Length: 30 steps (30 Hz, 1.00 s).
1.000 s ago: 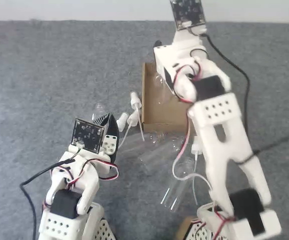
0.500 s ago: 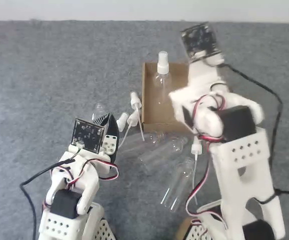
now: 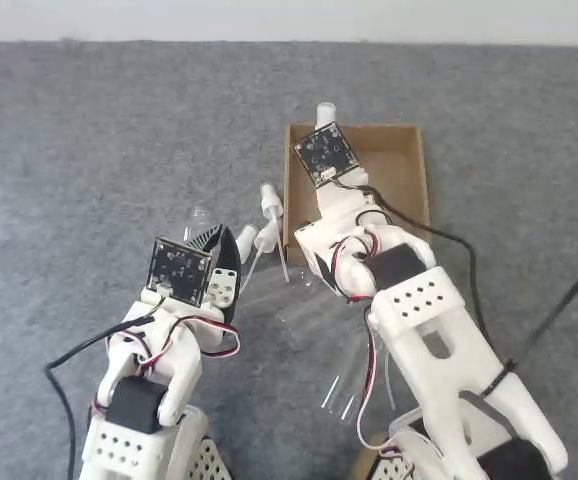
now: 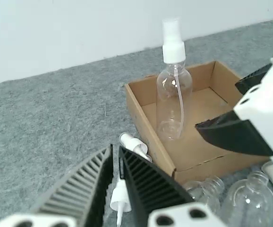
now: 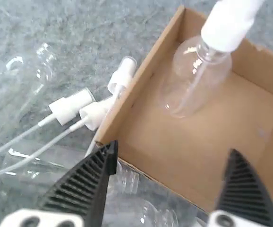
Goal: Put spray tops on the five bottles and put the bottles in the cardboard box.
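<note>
A box (image 3: 421, 185) stands on the grey tabletop (image 3: 89, 150). In its far left corner one bottle (image 4: 173, 101) stands upright with a spray top already on it. The right hand (image 5: 172, 152) hangs above the near wall of the box, spread wide and holding nothing. The left hand (image 4: 115, 152) is near the box on its left side, with the fingers almost pressed together and nothing between them. Loose spray tops (image 5: 72, 107) lie just beside the left wall of the box. Open bottles (image 4: 250, 195) without tops lie on the tabletop near the front wall of the box.
</note>
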Each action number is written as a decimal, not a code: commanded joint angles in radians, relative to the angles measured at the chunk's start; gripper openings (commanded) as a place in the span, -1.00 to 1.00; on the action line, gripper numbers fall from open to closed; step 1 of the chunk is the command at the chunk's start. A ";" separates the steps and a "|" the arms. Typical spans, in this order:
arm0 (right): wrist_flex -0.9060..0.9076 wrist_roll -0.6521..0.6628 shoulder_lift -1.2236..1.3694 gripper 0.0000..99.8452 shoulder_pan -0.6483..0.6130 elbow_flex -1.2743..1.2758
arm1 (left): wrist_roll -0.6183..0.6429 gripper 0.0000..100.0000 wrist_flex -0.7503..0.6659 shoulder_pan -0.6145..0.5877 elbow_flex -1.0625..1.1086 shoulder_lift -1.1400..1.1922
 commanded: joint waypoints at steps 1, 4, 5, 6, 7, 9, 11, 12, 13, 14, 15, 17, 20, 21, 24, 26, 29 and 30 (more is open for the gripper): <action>-0.113 -0.032 -0.030 -0.32 -0.007 0.000 | 0.005 -0.98 -0.029 0.002 -0.010 -0.014; -0.200 -0.040 0.042 -0.32 -0.004 -0.011 | 0.005 -0.98 -0.029 0.002 -0.008 -0.012; -0.226 -0.040 0.077 -0.32 -0.002 -0.023 | 0.005 -0.98 -0.029 0.000 -0.008 -0.012; -0.248 -0.040 0.113 -0.31 -0.001 -0.034 | 0.005 -0.98 -0.029 -0.002 -0.008 -0.011; -0.263 -0.043 0.148 -0.31 0.005 -0.048 | 0.005 -0.98 -0.029 -0.003 -0.008 -0.011; -0.292 -0.051 0.206 -0.31 0.024 -0.081 | 0.005 -0.98 -0.029 -0.006 -0.008 -0.011; -0.340 -0.049 0.255 -0.31 0.050 -0.106 | 0.005 -0.98 -0.029 -0.006 -0.008 -0.011; -0.371 -0.049 0.277 -0.31 0.061 -0.110 | 0.005 -0.98 -0.029 -0.006 -0.008 -0.011; -0.404 -0.043 0.294 -0.31 0.070 -0.112 | 0.005 -0.98 -0.029 -0.006 -0.008 -0.011; -0.429 -0.043 0.308 -0.32 0.074 -0.110 | 0.005 -0.98 -0.029 -0.006 -0.008 -0.011; -0.449 -0.043 0.321 -0.32 0.077 -0.110 | 0.005 -0.98 -0.029 -0.006 -0.008 -0.011; -0.467 -0.043 0.349 -0.31 0.077 -0.109 | 0.005 -0.98 -0.029 -0.006 -0.008 -0.011; -0.473 -0.043 0.380 -0.31 0.077 -0.109 | 0.005 -0.98 -0.029 -0.006 -0.008 -0.012; -0.473 -0.043 0.386 -0.31 0.077 -0.109 | 0.005 -0.98 -0.029 -0.006 -0.008 -0.012; -0.473 -0.043 0.401 -0.31 0.071 -0.110 | 0.005 -0.98 -0.029 -0.006 -0.008 -0.014; -0.475 -0.043 0.404 -0.31 0.070 -0.114 | 0.005 -0.98 -0.029 -0.006 -0.008 -0.012; -0.530 -0.041 0.406 -0.31 0.074 -0.103 | 0.005 -0.98 -0.029 -0.005 -0.008 -0.012; -0.552 -0.041 0.406 -0.31 0.077 -0.097 | 0.005 -0.98 -0.029 -0.005 -0.008 -0.011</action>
